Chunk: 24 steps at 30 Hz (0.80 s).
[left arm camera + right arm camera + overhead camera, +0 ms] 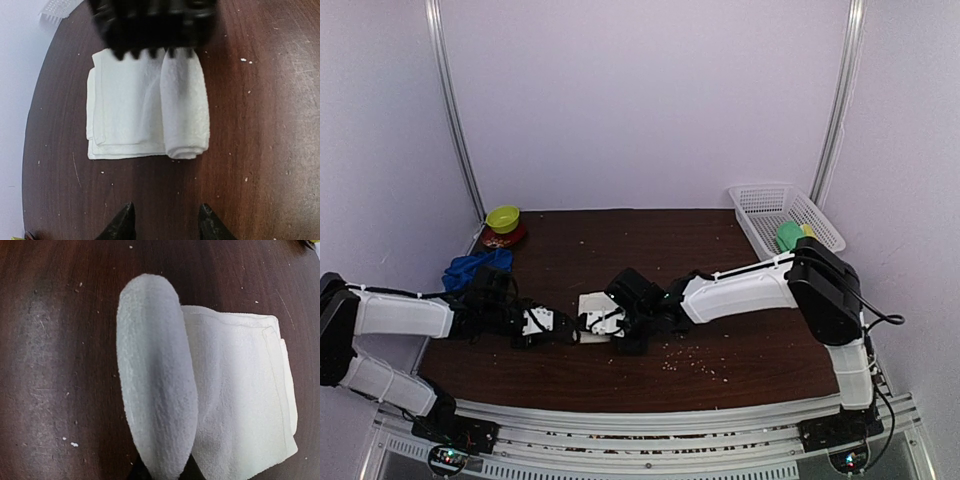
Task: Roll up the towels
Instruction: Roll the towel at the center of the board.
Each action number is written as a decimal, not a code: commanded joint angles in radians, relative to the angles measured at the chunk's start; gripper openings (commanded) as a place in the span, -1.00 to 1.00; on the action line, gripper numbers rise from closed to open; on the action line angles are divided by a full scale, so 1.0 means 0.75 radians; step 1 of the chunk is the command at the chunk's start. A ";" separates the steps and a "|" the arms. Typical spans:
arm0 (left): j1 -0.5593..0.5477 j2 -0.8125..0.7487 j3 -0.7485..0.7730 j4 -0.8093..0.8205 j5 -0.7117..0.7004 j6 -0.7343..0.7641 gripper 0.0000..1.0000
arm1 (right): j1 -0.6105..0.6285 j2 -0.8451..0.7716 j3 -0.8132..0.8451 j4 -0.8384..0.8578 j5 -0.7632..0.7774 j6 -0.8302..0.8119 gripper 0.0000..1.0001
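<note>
A: Seen from above, where were the towels?
B: The white towel (596,301) lay mid-tabletop (720,260), between the left pincer (565,328) and the right pincer (592,324). The blue towel (472,267) sat crumpled at the left edge, well apart, beside a green bowl (503,216); a basket (782,212) stood rear right.
A: The left wrist?
B: Left pincer released, fingers (125,225) apart, nothing held, near the towel's edge. Part of the cloth was rolled. Dark wood, crumb-speckled, room all round.
A: The right wrist?
B: Right pincer clenched on the roll's end. Soft, light terry, I judged: it would sag and unwind, so grip both roll ends.
</note>
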 commanded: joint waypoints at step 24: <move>-0.241 -0.140 -0.409 0.715 -0.133 0.302 -0.09 | -0.166 0.474 0.710 -0.839 -0.720 0.350 -0.79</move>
